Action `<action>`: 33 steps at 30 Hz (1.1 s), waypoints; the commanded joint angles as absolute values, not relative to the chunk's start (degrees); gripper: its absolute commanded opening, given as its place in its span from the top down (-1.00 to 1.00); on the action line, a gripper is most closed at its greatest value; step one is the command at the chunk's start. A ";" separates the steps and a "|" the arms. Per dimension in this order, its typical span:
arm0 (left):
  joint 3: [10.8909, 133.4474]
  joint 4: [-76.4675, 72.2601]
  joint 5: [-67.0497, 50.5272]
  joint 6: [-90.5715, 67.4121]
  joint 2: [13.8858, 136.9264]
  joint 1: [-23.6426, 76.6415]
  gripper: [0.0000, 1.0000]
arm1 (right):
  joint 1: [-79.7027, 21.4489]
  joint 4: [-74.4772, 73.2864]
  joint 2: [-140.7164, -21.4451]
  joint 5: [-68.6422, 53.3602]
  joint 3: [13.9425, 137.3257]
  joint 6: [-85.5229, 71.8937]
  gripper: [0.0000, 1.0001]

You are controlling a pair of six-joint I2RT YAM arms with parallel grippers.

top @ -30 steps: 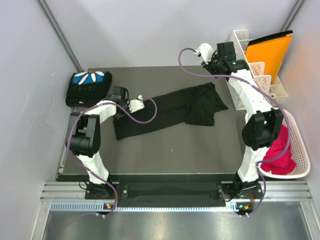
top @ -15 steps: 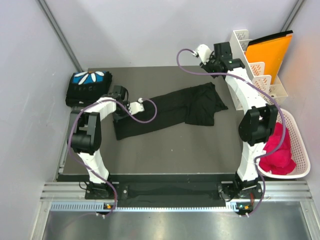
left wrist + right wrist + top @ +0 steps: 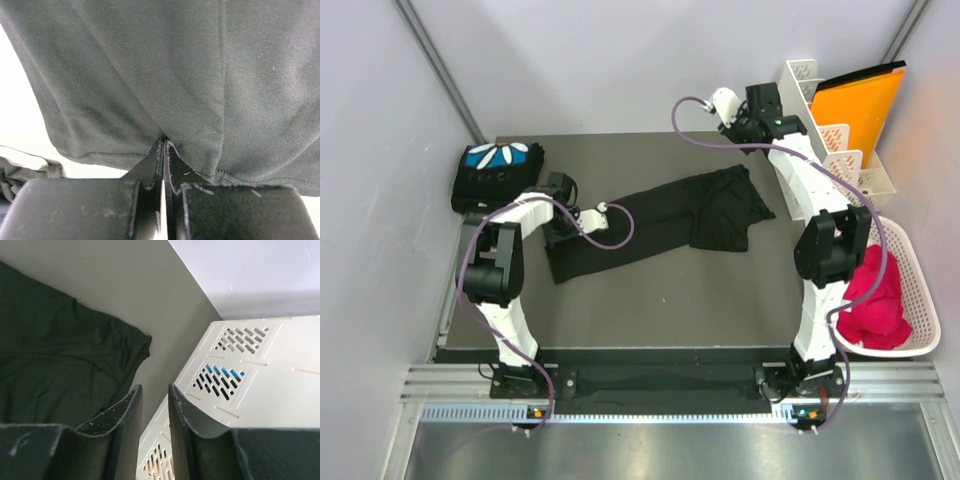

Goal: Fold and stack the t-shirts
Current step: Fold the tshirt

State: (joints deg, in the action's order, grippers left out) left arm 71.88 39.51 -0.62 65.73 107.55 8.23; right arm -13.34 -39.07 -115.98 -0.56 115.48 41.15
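**Top view.** Your left pincer (image 3: 163, 145), clenched on the hem of the black shirt (image 3: 660, 215) lying across mid-frame, has edged toward you over the last second. The cloth has barely shifted. Your right pincer (image 3: 155, 390), jaws slightly apart and grasping nothing, hovers beside the rack (image 3: 240, 370). The folded shirt (image 3: 498, 172) lies upper left. With one end held, the fold seems not yet begun.

Spread t-shirt (image 3: 670, 210) plain black, folded t-shirt (image 3: 498, 172) black with blue-and-white petal print, orange folder (image 3: 860, 105), magenta cloth (image 3: 878, 300)
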 commanded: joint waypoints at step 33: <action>71.45 34.58 6.06 54.95 95.98 14.51 1.00 | -11.78 -38.50 -98.99 -12.82 97.93 45.60 0.42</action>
